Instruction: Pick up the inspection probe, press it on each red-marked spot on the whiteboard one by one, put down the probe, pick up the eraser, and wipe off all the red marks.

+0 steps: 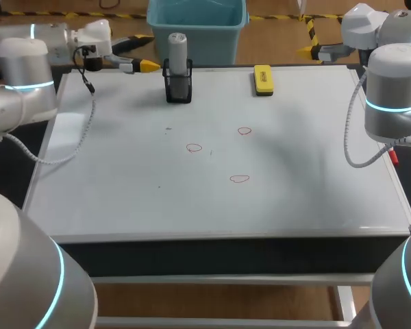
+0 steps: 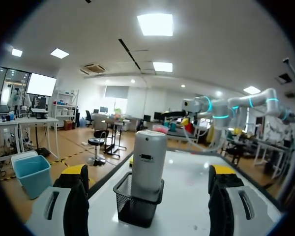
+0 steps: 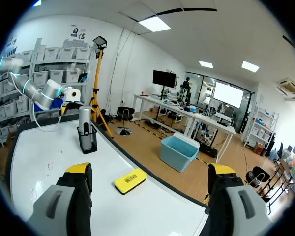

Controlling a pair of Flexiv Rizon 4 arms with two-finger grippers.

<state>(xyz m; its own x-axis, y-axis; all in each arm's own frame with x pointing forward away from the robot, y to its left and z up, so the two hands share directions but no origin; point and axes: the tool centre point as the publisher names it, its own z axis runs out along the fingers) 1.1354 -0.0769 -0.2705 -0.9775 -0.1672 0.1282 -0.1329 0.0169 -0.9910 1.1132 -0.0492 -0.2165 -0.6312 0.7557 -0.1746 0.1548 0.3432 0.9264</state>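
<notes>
With left gripper (image 1: 145, 66) and right gripper (image 3: 150, 172) both splayed empty, pinch stiff, probably slick probe (image 1: 177, 51) above mesh holder (image 1: 179, 90).

Dark-fronted table (image 1: 226, 255) stands on a pale metal frame (image 1: 226, 279).

A whiteboard (image 1: 294, 205) covers the table top and serves as the surface. A black mesh holder (image 1: 179, 89) stands near the far edge, left of the middle, with a grey probe (image 1: 177, 51) upright in it. A yellow eraser (image 1: 263, 79) lies flat near the far edge, right of the middle, well apart from the holder. Three red marks sit around the middle, apart from one another: a far mark (image 1: 244, 131), a left mark (image 1: 194, 148) and a near mark (image 1: 239, 179). A few tiny dark specks (image 1: 168, 128) dot the left half.
</notes>
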